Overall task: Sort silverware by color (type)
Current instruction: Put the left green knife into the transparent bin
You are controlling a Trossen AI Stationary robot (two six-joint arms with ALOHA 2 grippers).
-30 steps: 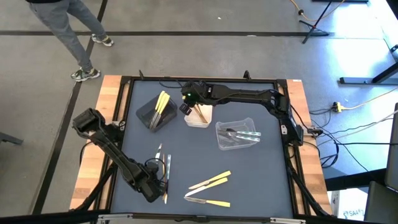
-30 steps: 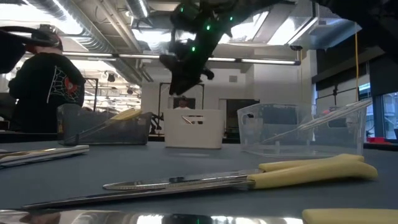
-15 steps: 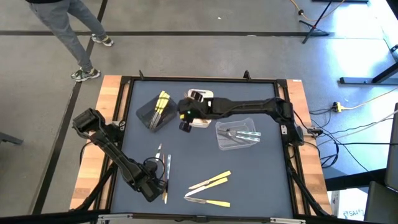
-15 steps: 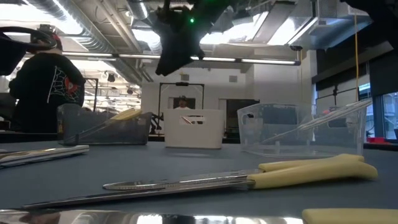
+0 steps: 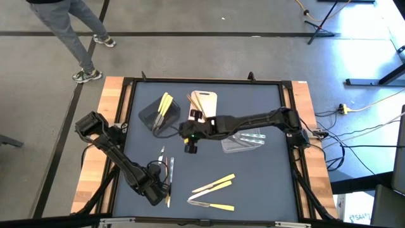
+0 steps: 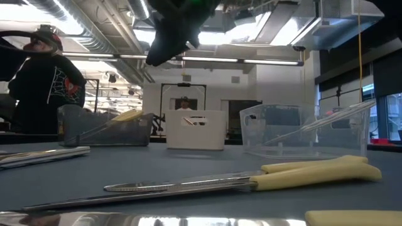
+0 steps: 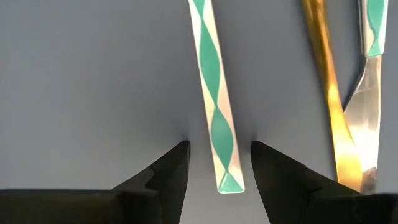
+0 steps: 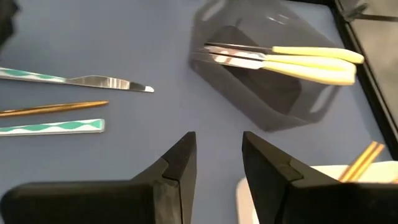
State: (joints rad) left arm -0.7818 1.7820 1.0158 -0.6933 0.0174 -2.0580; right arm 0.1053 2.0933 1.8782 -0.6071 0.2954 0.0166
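My left gripper (image 7: 219, 163) points down near the table's near left, open, one finger on each side of the free end of a green-and-white handled piece of silverware (image 7: 215, 99) that lies flat; gaps show on both sides. Beside it lie a gold piece (image 7: 328, 93) and a green-handled knife (image 7: 368, 74). My right gripper (image 8: 217, 163) hangs open over the table's middle (image 5: 190, 145), nothing between its fingers. Yellow-handled pieces (image 8: 298, 62) lie in the black tray (image 5: 157, 115). Orange-brown pieces (image 5: 201, 101) rest in the white tray (image 5: 209, 96).
A clear tray (image 5: 243, 140) with silver-grey pieces lies right of my right gripper, partly under that arm. Yellow-handled knives (image 5: 215, 185) (image 5: 214, 206) lie near the front edge. A person (image 6: 44, 81) stands beyond the table's far left.
My right gripper has swung from above the white tray toward the table's near edge, out over the middle of the table, rolling as it went; it carries nothing. The white tray now shows except for its near end.
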